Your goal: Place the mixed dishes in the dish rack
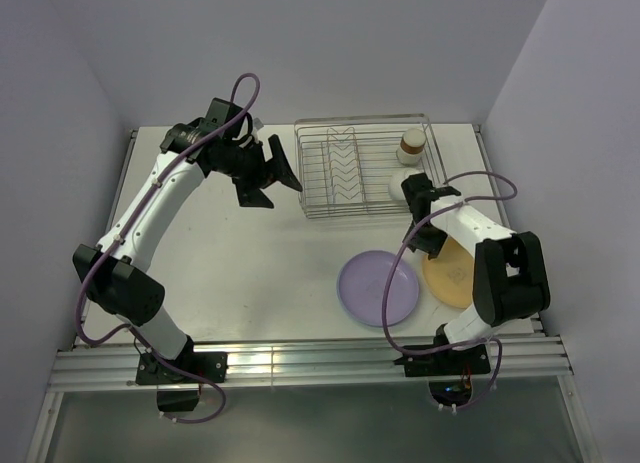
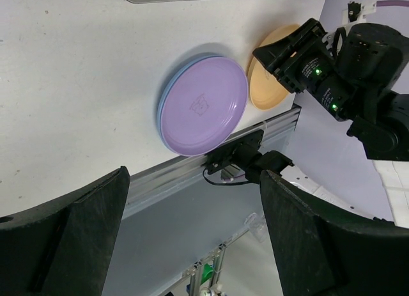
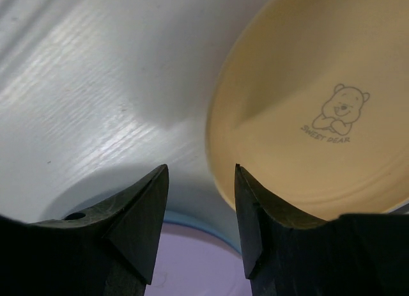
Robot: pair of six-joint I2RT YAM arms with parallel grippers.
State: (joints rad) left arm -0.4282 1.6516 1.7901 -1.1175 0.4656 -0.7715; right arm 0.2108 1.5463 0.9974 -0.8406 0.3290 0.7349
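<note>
The silver wire dish rack (image 1: 335,173) stands at the back of the table. The brown-rimmed white cup (image 1: 412,143) and the white bowl (image 1: 384,187) sit in its right end. The lavender plate (image 1: 378,288) lies on the blue plate, of which only a rim (image 2: 164,101) shows. The orange-yellow plate (image 1: 455,278) lies to their right. My right gripper (image 1: 432,247) is open, low over the orange plate's left edge (image 3: 307,104), its right finger (image 3: 255,206) above the rim. My left gripper (image 1: 270,173) is open and empty, in the air left of the rack.
An aluminium rail (image 1: 300,363) runs along the table's near edge. Walls close in the back and both sides. The right arm's elbow (image 1: 510,273) hangs over the table's right front corner. The lavender plate (image 3: 192,270) lies just left of my right fingertips.
</note>
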